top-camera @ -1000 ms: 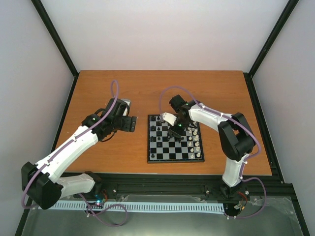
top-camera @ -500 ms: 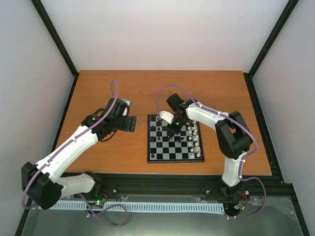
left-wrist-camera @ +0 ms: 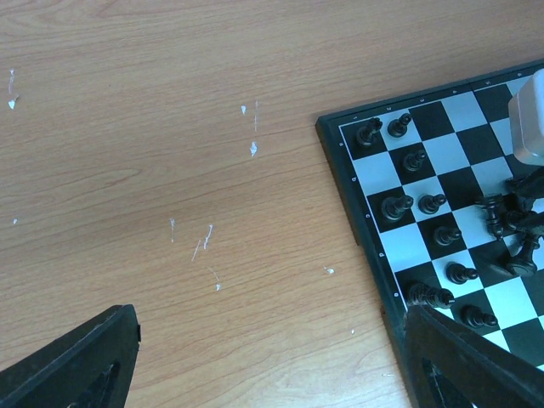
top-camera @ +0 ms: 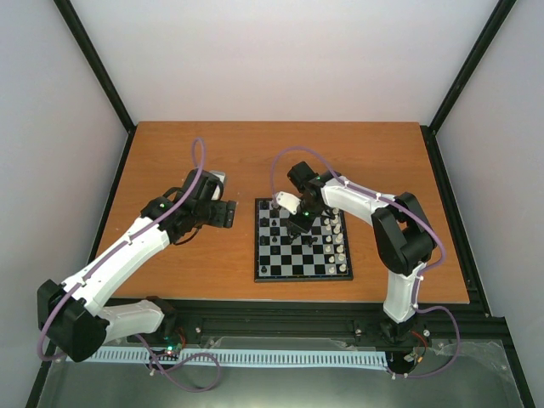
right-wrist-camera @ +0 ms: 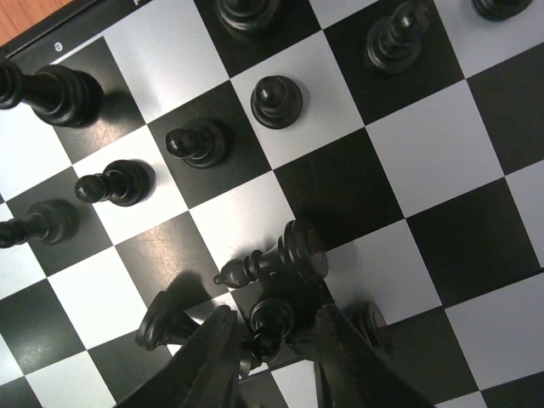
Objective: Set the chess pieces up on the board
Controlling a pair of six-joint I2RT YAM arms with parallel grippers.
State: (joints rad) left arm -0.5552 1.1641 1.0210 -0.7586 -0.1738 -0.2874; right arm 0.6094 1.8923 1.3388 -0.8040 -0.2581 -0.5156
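The board (top-camera: 259,255) lies in the middle of the table. Black chess pieces (top-camera: 270,231) stand along its left side and white ones (top-camera: 340,242) along its right. My right gripper (top-camera: 299,228) is down over the board's far middle. In the right wrist view its jaws (right-wrist-camera: 272,340) are open around a small black pawn (right-wrist-camera: 270,325). A black bishop (right-wrist-camera: 280,259) lies on its side just beyond, and another toppled piece (right-wrist-camera: 161,327) lies to the left. My left gripper (top-camera: 228,214) hovers open over bare wood left of the board (left-wrist-camera: 357,195), with nothing between its fingers (left-wrist-camera: 76,357).
Upright black pawns (right-wrist-camera: 197,143) stand in a row a square or two ahead of the right jaws. More black pieces (left-wrist-camera: 397,206) line the board edge nearest the left gripper. Bare wood (top-camera: 255,153) surrounds the board, and black frame posts rise at the table's corners.
The right arm has shifted slightly left over the board and its jaws are open around the black pawn. The left arm has not moved.
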